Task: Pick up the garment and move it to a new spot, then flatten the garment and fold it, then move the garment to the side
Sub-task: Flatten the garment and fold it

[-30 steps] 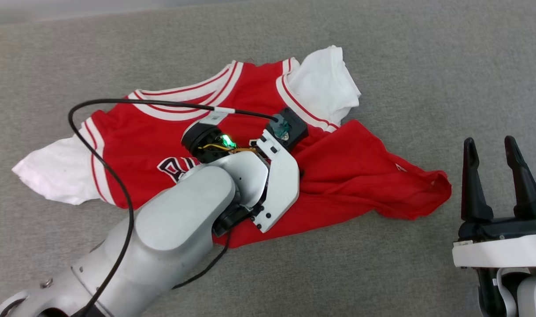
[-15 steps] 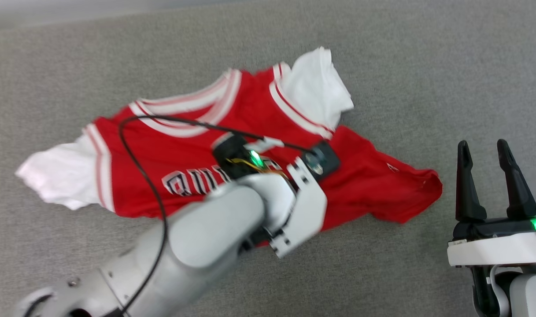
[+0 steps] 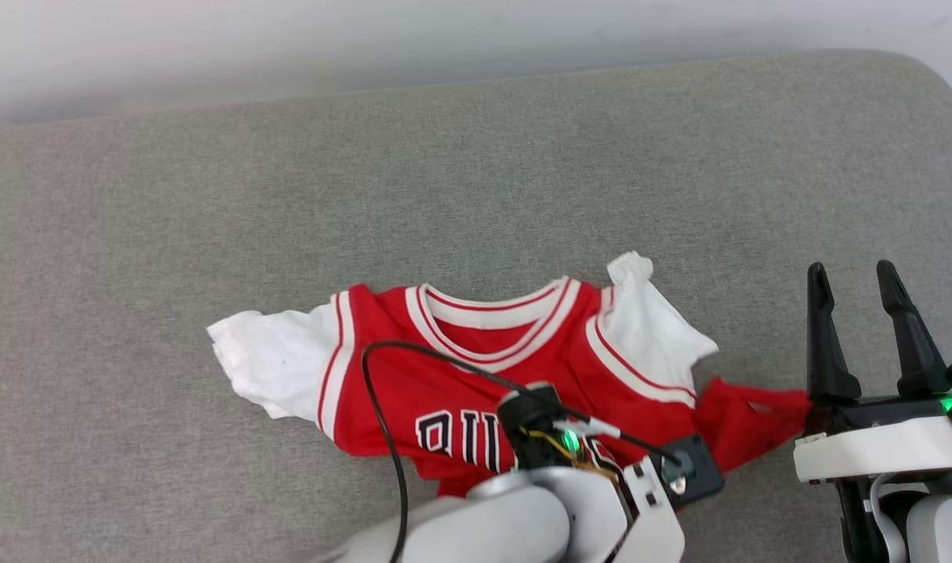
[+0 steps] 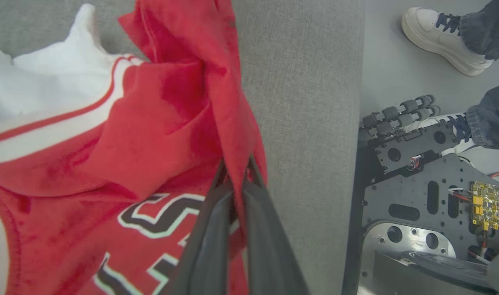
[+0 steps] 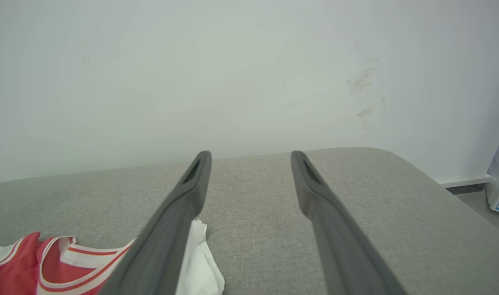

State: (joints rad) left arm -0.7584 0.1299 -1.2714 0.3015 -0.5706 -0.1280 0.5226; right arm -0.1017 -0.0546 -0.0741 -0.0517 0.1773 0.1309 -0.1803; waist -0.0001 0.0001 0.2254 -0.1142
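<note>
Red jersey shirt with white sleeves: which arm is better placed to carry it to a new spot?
Left. The left gripper is shut on a bunched fold of the red jersey shirt with white sleeves; the right gripper stands open beside the shirt's red hem, holding nothing.

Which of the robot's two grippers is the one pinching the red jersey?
The left gripper: it is shut on a bunched fold of the garment. The right gripper stands open off to the side, holding nothing.
</note>
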